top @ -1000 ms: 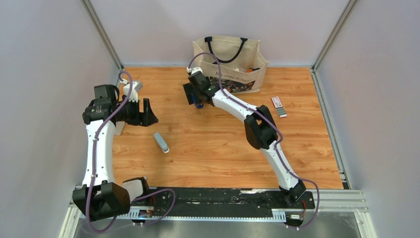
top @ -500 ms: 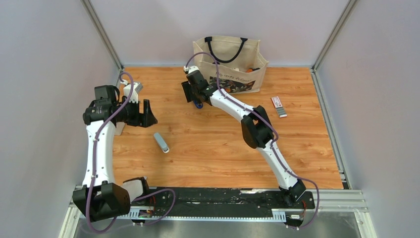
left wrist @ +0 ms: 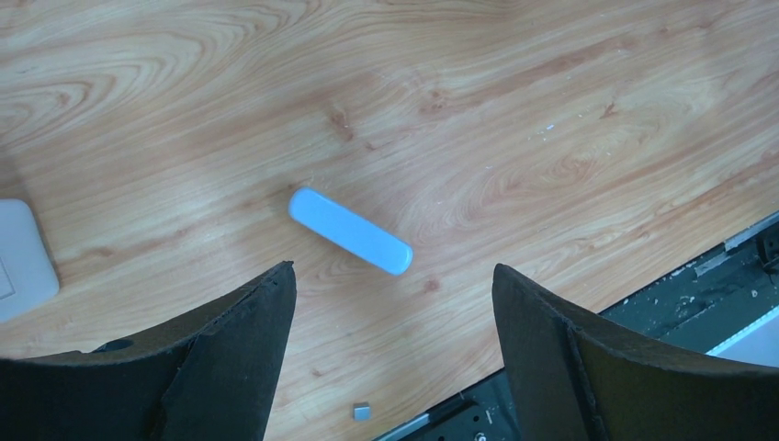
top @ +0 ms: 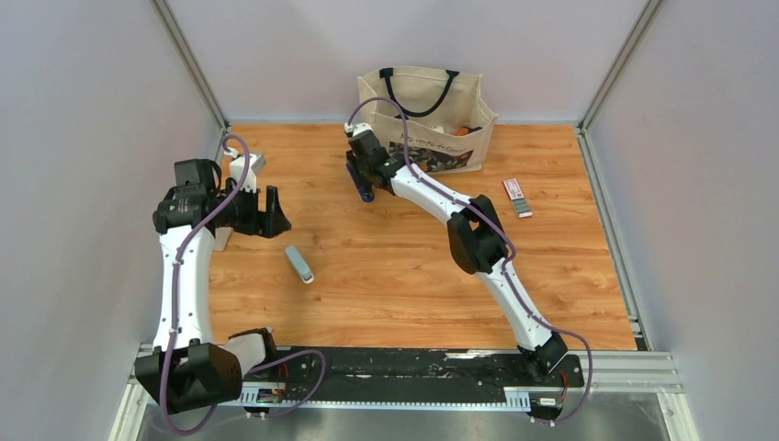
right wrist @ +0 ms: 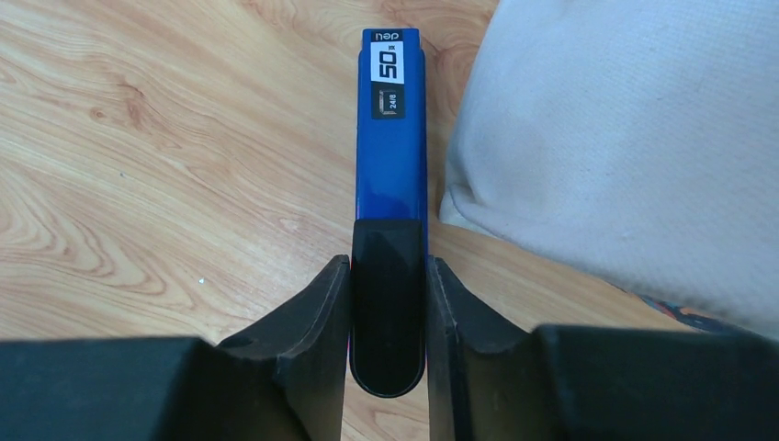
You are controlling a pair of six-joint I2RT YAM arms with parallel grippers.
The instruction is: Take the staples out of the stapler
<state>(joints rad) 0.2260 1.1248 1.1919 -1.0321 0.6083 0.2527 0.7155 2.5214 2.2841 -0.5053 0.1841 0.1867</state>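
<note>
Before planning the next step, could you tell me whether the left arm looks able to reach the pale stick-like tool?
Probably yes: the pale stick-like tool lies alone on the table, just ahead of the open left pincer, with nothing on it or in between.

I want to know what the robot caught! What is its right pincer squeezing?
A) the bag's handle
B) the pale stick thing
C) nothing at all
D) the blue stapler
D: in the right wrist view, the right pincer has a finger pressed against each side of the blue stapler, which lies on the wood next to the cloth bag.
</note>
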